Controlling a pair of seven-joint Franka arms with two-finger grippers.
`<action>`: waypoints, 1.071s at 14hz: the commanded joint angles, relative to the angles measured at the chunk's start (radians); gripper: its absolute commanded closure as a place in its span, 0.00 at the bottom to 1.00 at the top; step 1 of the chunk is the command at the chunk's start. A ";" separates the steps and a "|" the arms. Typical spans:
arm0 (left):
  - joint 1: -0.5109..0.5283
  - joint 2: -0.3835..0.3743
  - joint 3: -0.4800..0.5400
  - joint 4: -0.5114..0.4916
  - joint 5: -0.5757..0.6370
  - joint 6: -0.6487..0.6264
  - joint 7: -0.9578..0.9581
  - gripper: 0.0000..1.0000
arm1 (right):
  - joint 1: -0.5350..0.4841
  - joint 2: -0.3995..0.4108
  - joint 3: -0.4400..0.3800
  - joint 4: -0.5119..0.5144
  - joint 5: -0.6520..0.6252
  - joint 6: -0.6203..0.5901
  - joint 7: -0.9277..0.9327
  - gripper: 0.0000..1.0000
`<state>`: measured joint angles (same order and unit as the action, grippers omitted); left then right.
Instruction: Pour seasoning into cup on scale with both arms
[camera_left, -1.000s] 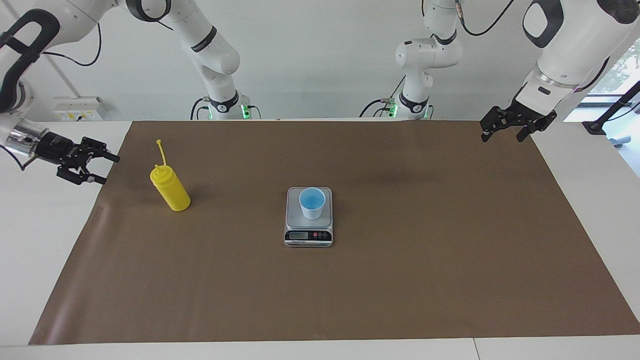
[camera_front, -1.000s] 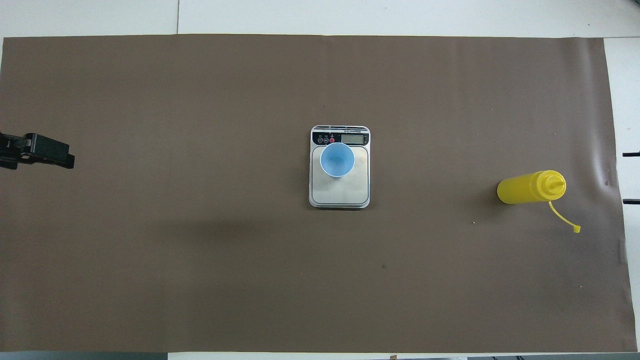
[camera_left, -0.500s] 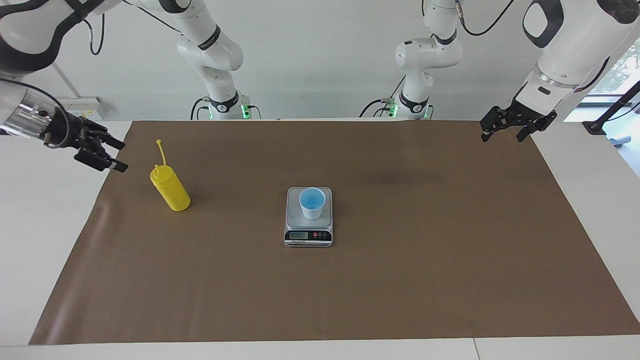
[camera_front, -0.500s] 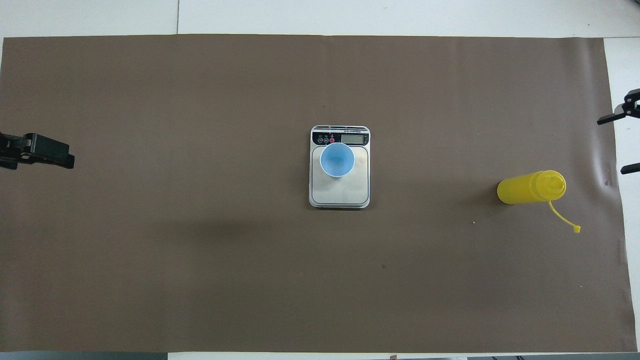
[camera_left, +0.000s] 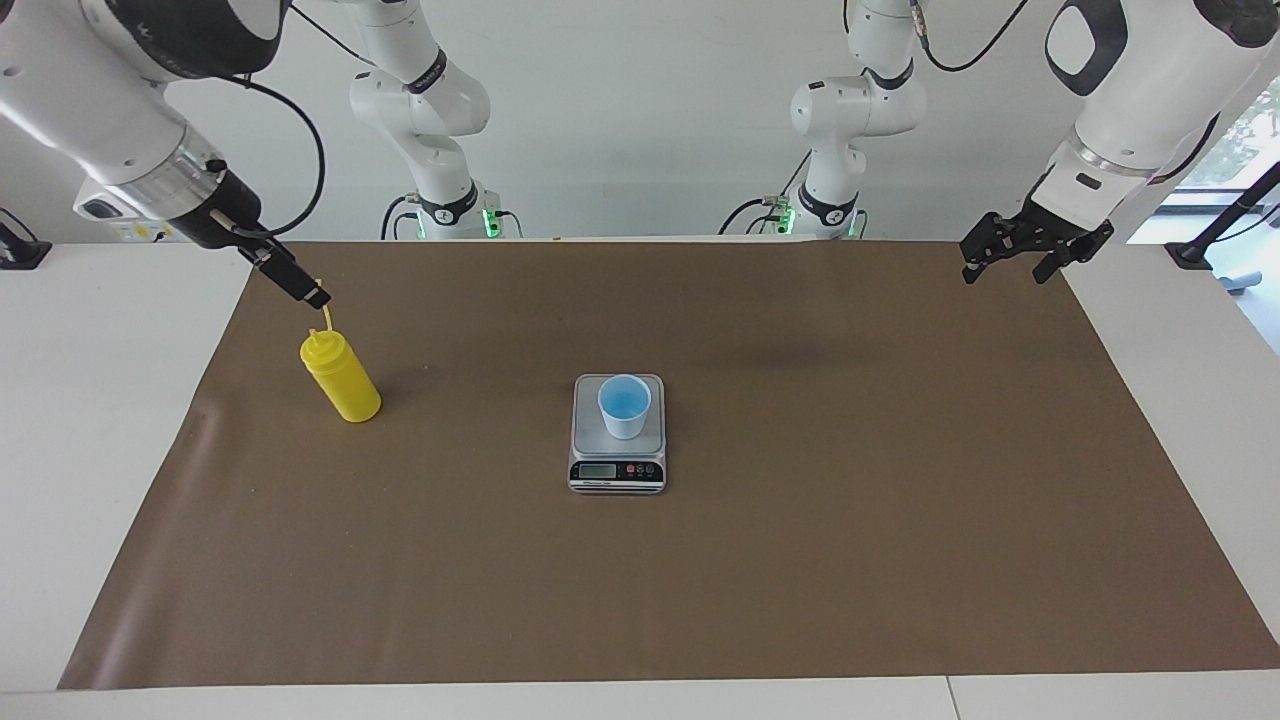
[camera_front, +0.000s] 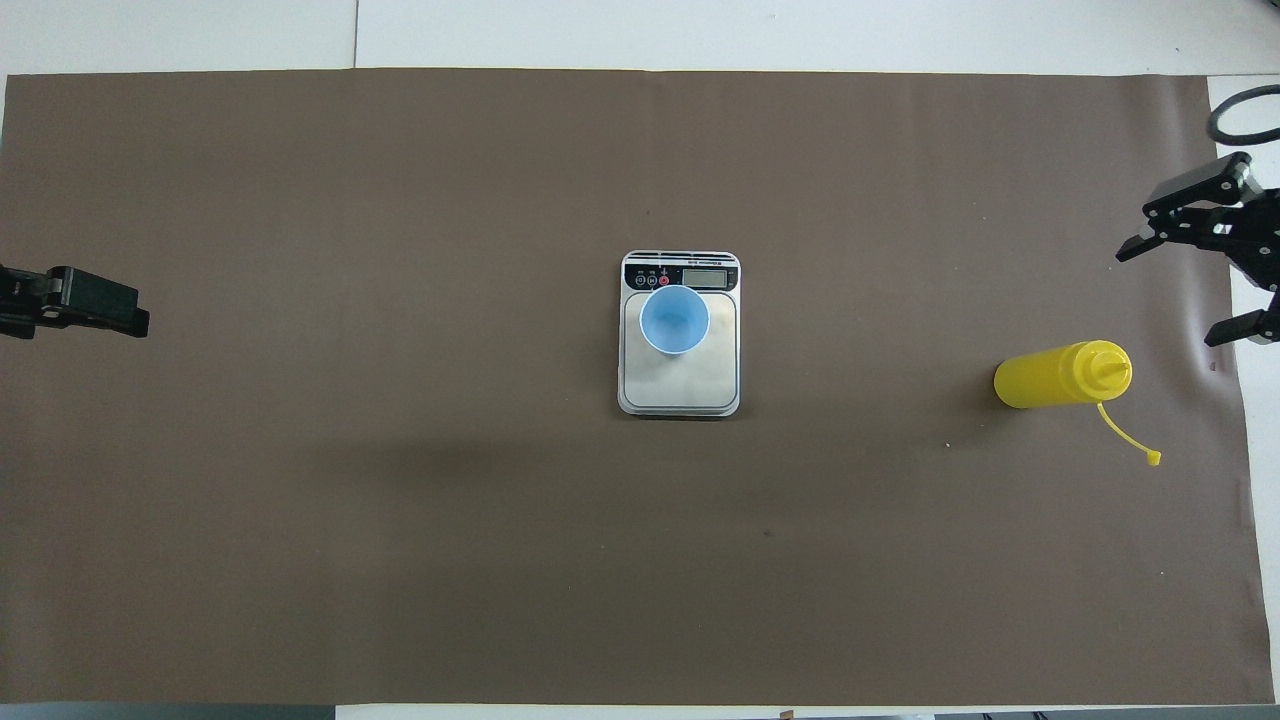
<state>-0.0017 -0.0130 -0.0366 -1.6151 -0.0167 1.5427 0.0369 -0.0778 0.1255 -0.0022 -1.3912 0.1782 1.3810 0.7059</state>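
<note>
Since a second ago the right claw (camera_left: 300, 285) has swung in from the worktop's edge toward the seasoning (camera_left: 340, 377) and now hangs high over the brown mat (camera_left: 800, 560), well clear of the bottle's cap strand, released and holding nothing; seen from overhead its fingers (camera_front: 1180, 195) stand wide apart, at about one o'clock from the bottle. The seasoning has not shifted: it stands upright on the mat toward the right arm's end of the worktop. In the overhead view it lies at roughly three o'clock from the scale (camera_left: 617, 480), well apart from it. The cup (camera_left: 624, 405) sits upright on the scale's platform at mid-mat. The left claw (camera_left: 1010, 255) waits, released and empty, over the mat's edge at the left arm's end. Only bare mat lies between bottle and scale.
</note>
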 joint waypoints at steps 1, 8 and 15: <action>0.012 -0.015 -0.005 -0.012 -0.009 -0.007 0.014 0.00 | 0.021 -0.018 -0.010 -0.035 -0.037 0.032 -0.110 0.00; 0.011 -0.015 -0.005 -0.012 -0.009 -0.007 0.014 0.00 | 0.153 -0.133 -0.082 -0.164 -0.124 0.068 -0.219 0.00; 0.012 -0.015 -0.005 -0.012 -0.009 -0.007 0.014 0.00 | 0.136 -0.129 -0.082 -0.166 -0.171 0.122 -0.416 0.00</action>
<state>-0.0017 -0.0130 -0.0366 -1.6151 -0.0167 1.5427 0.0369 0.0658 0.0150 -0.0907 -1.5321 0.0256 1.4842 0.3245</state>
